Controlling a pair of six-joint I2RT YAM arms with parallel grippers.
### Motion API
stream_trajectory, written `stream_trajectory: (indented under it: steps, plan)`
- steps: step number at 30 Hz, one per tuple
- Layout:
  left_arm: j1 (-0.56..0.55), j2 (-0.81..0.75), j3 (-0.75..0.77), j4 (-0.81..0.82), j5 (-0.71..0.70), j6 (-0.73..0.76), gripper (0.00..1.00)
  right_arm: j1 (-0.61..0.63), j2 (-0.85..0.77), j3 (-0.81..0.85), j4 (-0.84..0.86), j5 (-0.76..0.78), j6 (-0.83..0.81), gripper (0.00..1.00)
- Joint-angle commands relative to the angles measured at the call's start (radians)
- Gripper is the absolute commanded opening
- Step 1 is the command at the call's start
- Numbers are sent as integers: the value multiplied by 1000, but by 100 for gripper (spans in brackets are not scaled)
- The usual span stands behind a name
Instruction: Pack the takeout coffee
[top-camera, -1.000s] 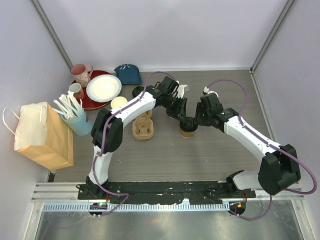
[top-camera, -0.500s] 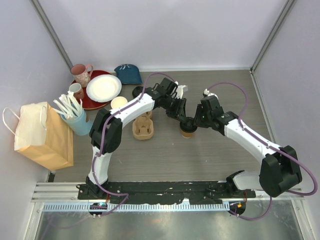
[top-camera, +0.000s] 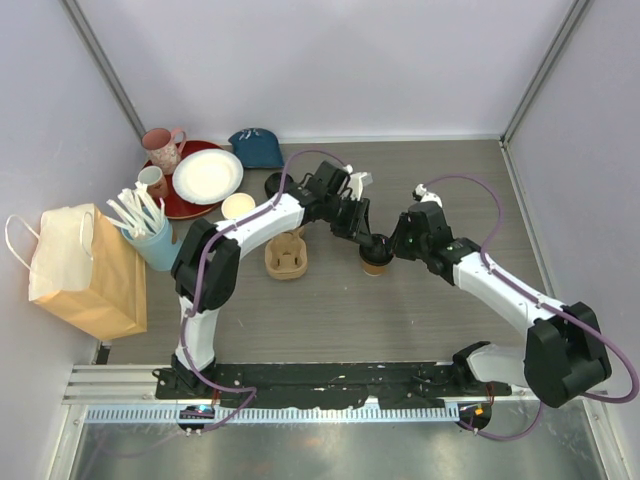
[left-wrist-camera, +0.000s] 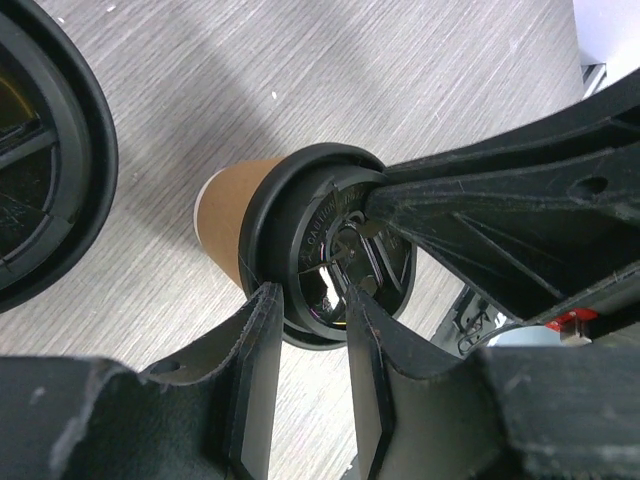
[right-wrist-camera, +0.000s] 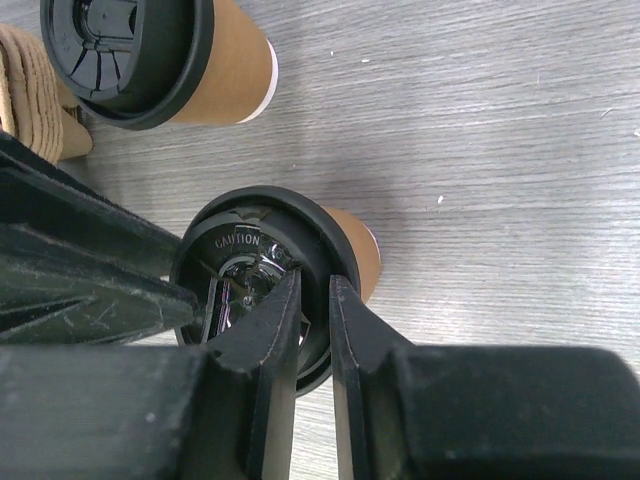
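- left gripper (left-wrist-camera: 310, 300): narrow, pinching glossy round black lid (left-wrist-camera: 300, 215) of tan paper coffee cup (left-wrist-camera: 230, 212)
- right gripper (right-wrist-camera: 314, 287): nearly closed on same rim (opposite edge)
- twin cup (right-wrist-camera: 170, 55) at 11 o'clock

paper bag (top-camera: 88, 280) at left, blue cup of white cutlery (top-camera: 160, 246) beside it, cardboard carrier (top-camera: 285, 262) mid-table, pink mug (top-camera: 161, 150) behind

A grey wood-grain table (top-camera: 420, 320) filled a booth with plain pale lilac walls (top-camera: 330, 60) on three sides. Slanted metal posts (top-camera: 104, 70) rose from its far corners, and soft, even light left only faint shadows.
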Motion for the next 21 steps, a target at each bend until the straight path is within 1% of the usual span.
stream_trajectory:
  steps: [1, 4, 5, 7, 10, 14, 21]
  plan:
    - [-29, 46, -67, -76, 23, -7, 35, -18, 101, -62, -56, -35, -7, 20]
    - [-29, 35, -79, -79, 21, 2, 35, -34, 130, -17, -33, -79, -96, 20]
    - [-29, 10, -86, -81, 15, 7, 35, -34, 133, -2, -33, -96, -124, 20]
    - [-29, -20, -89, -81, 9, 22, 36, -35, 144, 51, -55, -107, -211, 20]
    - [-30, -47, -92, -85, 0, 36, 37, -40, 164, 98, -89, -124, -277, 19]
    - [-29, -9, -136, -79, -19, 37, 36, -46, 182, 63, -65, -176, -262, 18]
    - [-32, 23, -197, -29, -39, 22, 36, -46, 165, -60, 33, -196, -185, 18]
